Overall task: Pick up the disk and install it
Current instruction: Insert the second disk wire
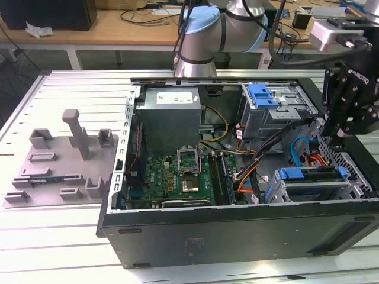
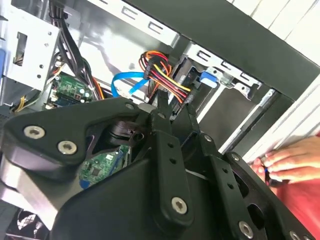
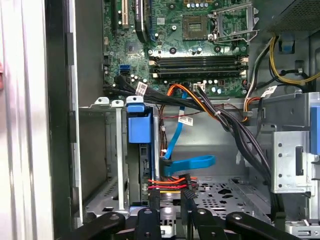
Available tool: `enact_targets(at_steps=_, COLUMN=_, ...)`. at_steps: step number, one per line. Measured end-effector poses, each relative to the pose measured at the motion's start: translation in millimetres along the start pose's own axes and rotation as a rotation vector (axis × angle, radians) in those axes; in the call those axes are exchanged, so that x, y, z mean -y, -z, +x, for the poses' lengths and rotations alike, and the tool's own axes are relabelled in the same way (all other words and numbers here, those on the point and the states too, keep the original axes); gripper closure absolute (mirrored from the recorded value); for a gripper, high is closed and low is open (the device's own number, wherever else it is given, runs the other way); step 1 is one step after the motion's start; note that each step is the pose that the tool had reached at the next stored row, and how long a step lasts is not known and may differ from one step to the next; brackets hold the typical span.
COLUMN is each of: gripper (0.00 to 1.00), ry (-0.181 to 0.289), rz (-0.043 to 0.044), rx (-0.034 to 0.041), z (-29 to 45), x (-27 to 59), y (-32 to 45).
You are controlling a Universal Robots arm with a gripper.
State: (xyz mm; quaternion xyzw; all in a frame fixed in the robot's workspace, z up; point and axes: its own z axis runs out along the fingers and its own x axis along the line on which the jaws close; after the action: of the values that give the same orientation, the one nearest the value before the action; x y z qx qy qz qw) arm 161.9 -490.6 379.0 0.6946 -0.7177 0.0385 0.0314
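Exterior view: my fingers (image 1: 335, 141), spread state indeterminable, above the computer case (image 1: 237, 231); disk (image 1: 312, 189) seated in its bay.

In the second wrist view the black hand (image 2: 167, 117) covers most of the computer case (image 2: 260, 45), and a person's fingers (image 2: 287, 157) are cut off by the edge.

lab/workshop | slatted metal bench (image 1: 71, 89) | opened PC case (image 1: 237, 228) | wooden desks (image 1: 106, 26)
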Motion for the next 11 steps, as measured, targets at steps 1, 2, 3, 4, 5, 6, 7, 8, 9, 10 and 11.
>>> enact_targets(at_steps=1, gripper=0.69, ry=0.0, rz=0.0004, rx=-0.0117, z=-2.0, x=-0.1, y=0.1)
enact_targets(at_steps=2, gripper=0.69, ry=0.0, rz=0.001, rx=-0.0288, z=-4.3, x=-0.1, y=0.4)
enact_targets(at_steps=3, gripper=0.69, ry=0.001, rz=0.0017, rx=-0.0519, z=-7.5, x=-0.2, y=0.7)
enact_targets(at_steps=4, gripper=0.69, ry=0.001, rz=0.0023, rx=-0.0678, z=-10.5, x=-0.3, y=1.0)
enact_targets(at_steps=5, gripper=0.69, ry=0.001, rz=0.0026, rx=-0.0779, z=-13.5, x=-0.4, y=1.3)
enact_targets(at_steps=6, gripper=0.69, ry=0.001, rz=0.003, rx=-0.0885, z=-17.6, x=-0.5, y=1.7)
enact_targets(at_steps=7, gripper=0.69, ry=0.001, rz=0.0032, rx=-0.0964, z=-20.4, x=-0.7, y=2.1)
enact_targets(at_steps=8, gripper=0.69, ry=0.001, rz=0.0035, rx=-0.1042, z=-22.9, x=-0.8, y=2.2)
enact_targets(at_steps=9, gripper=0.69, ry=0.001, rz=0.0039, rx=-0.1141, z=-24.9, x=-1.2, y=2.3)
enact_targets(at_steps=10, gripper=0.69, ry=0.002, rz=0.0042, rx=-0.123, z=-26.0, x=-1.7, y=2.5)
enact_targets(at_steps=11, gripper=0.69, ry=0.002, rz=0.0044, rx=-0.1302, z=-26.6, x=-2.6, y=2.5)
